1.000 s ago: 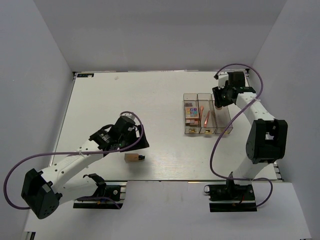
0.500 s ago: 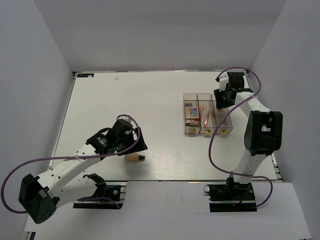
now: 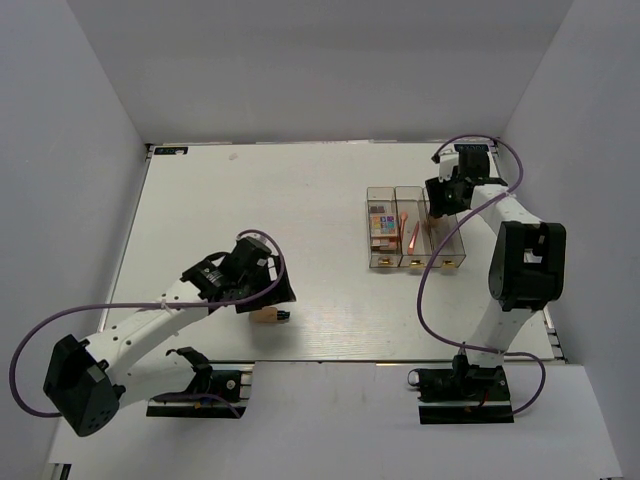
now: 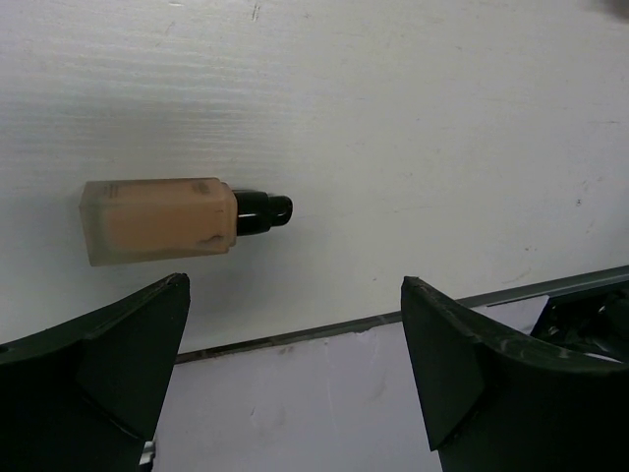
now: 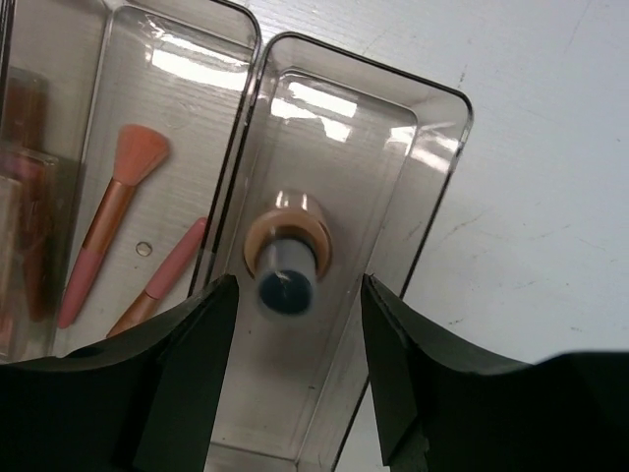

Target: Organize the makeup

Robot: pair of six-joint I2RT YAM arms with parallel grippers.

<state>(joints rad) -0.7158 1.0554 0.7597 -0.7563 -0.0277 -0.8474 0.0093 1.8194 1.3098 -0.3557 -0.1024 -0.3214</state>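
Seen from above, three clear boxes stand side by side on the right of the worktop (image 3: pixel 250 200). The left box (image 3: pixel 381 189) holds palettes (image 3: pixel 380 228) and the middle box (image 3: pixel 409 189) holds two brushes (image 3: pixel 412 236). My right pincer (image 3: pixel 440 195) hangs over the far end of the right box (image 3: pixel 447 255). My left pincer (image 3: pixel 268 298) hovers beside a lying foundation bottle (image 3: pixel 264 316) close to the worktop's near edge. My left wrist camera shows that bottle on its side, dark cap pointing right, ahead of my widely spread fingers (image 4: pixel 108 364), which grip nothing. My right wrist camera shows an upright foundation bottle (image 5: pixel 285 258) in the right box, framed by my parted fingers, which stand clear of it.
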